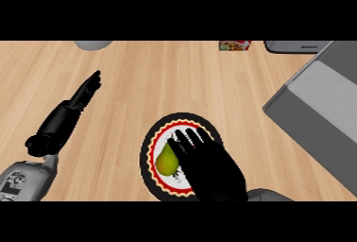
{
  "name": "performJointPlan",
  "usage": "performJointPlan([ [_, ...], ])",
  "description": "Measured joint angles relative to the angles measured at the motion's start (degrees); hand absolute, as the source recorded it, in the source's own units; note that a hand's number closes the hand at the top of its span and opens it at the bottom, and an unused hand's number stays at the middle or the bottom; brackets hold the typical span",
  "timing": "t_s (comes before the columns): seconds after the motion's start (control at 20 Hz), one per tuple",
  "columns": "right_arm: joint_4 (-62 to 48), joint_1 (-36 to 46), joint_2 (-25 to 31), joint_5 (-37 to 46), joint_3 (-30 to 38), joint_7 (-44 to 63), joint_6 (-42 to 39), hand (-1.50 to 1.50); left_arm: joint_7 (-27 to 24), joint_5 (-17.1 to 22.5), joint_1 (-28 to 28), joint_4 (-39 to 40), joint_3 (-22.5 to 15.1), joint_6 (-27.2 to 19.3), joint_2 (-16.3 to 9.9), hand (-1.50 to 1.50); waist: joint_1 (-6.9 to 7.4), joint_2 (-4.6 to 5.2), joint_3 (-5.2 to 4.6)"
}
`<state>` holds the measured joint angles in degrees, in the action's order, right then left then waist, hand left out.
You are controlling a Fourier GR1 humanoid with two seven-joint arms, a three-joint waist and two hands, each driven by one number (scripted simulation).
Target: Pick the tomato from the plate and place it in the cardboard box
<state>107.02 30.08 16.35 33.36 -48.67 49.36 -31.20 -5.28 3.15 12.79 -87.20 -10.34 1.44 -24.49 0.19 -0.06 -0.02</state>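
The black right hand (213, 165), fingers extended, hovered over a yellow-green pear-shaped fruit (167, 159) on the round red-and-black-rimmed plate (148, 156) at lower centre; no tomato showed, so misidentification threatened.

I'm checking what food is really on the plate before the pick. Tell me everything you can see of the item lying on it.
The fruit is yellow-green and pear-shaped, narrow end pointing away from the robot, not a red tomato. It looks smooth and whole, lying on the left part of the plate, which has a black rim with a red and yellow band. The right hand hovers over its right side, fingers straight; contact cannot be told.
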Motion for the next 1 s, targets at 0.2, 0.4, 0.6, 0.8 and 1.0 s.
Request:
performJointPlan([
  [0.2,-2.1,-1.4,-3.2,5.5,-1.0,0.2,0.1,-1.50,-0.1,-0.7,0.1,0.2,1.2,1.6,0.6,0.00,-0.08,0.01,0.01],
  [0.4,-4.5,-2.9,-4.5,9.8,-0.3,-2.0,-0.4,-1.50,0.4,-1.2,-0.4,-0.4,3.0,3.4,0.7,0.00,-0.06,0.02,0.01],
  [0.6,-9.5,-2.7,-6.0,13.3,1.0,-4.6,-0.4,-1.50,1.2,-2.5,0.1,-0.5,3.7,3.5,2.2,0.00,-0.01,0.04,0.02],
  [0.8,-11.5,-4.4,-6.5,17.3,1.8,-6.9,0.0,-1.50,2.0,-3.6,-0.4,-1.7,4.5,4.7,3.1,0.00,-0.05,0.04,0.03],
  [1.0,-13.8,-5.7,-7.4,20.4,3.4,-10.3,0.6,-1.50,2.0,-4.7,-0.6,-1.7,5.3,5.7,4.5,0.00,-0.07,0.04,0.02],
])
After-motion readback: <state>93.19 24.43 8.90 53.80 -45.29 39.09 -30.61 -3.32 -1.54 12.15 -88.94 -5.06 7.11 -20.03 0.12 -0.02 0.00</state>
